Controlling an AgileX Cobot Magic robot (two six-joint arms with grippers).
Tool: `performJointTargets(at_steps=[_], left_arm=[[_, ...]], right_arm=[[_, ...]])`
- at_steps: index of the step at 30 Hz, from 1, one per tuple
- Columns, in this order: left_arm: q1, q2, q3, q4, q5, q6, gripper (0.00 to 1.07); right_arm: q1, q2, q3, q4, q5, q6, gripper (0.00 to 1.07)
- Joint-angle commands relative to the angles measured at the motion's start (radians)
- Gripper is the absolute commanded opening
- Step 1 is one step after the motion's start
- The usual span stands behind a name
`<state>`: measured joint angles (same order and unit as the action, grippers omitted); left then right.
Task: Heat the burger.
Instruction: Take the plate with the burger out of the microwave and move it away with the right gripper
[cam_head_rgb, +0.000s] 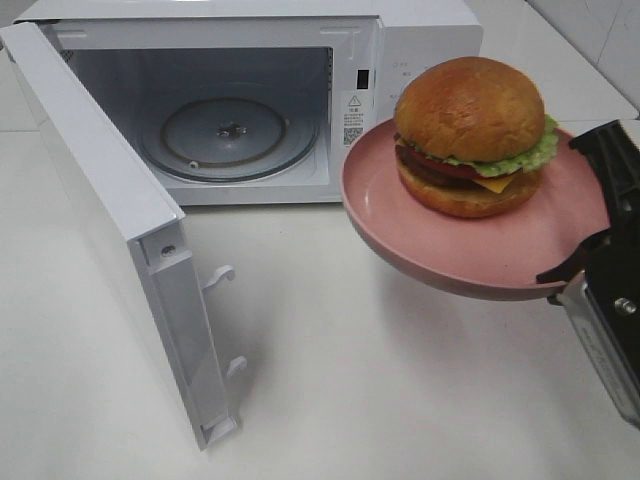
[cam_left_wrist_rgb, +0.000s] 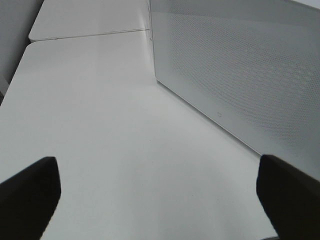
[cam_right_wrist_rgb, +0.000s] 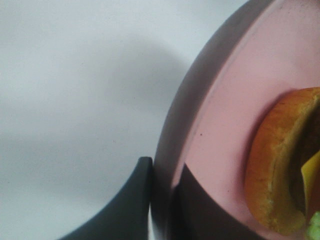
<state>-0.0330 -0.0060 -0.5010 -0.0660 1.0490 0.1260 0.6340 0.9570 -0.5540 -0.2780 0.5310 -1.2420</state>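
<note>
Gripping the pink plate (cam_head_rgb: 470, 262) by its rim, the R gripper (cam_right_wrist_rgb: 162, 192) has its jaws pinched narrow, one finger under and one on top. Plate hangs above the white table (cam_head_rgb: 350, 390), tilted a bit. Burger (cam_head_rgb: 473, 135) sits on it, near the middle. L gripper (cam_left_wrist_rgb: 160, 192) is spread wide w/ nothing between, high over the table beside the perforated door panel (cam_left_wrist_rgb: 240, 70). Farther back, microwave (cam_head_rgb: 420, 40) stands w/ door (cam_head_rgb: 110, 220) swung out on the L side, glass turntable (cam_head_rgb: 228, 135) bare; plate is in front of the control panel, not the cavity.

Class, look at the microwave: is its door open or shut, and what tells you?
Open. The microwave's door swings out to the left, exposing the cavity and the glass turntable inside.
</note>
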Motion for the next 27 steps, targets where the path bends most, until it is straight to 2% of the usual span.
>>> performJointTargets(at_steps=[1, 4, 6, 21, 27], left_arm=[[0.003, -0.016, 0.004, -0.001, -0.009, 0.0, 1.0], [0.003, -0.016, 0.004, -0.001, -0.009, 0.0, 1.0], [0.003, -0.016, 0.004, -0.001, -0.009, 0.0, 1.0], [0.003, -0.016, 0.004, -0.001, -0.009, 0.0, 1.0], [0.003, -0.016, 0.004, -0.001, -0.009, 0.0, 1.0]], right_arm=[[-0.001, -0.076, -0.006, -0.08, 0.009, 0.127, 0.0], [-0.001, -0.089, -0.006, -0.091, 0.024, 0.149, 0.0], [-0.001, -0.122, -0.006, -0.133, 0.084, 0.256, 0.0], [-0.001, -0.13, -0.006, -0.275, 0.258, 0.64, 0.0], [-0.001, -0.13, -0.006, -0.387, 0.33, 0.848, 0.0]])
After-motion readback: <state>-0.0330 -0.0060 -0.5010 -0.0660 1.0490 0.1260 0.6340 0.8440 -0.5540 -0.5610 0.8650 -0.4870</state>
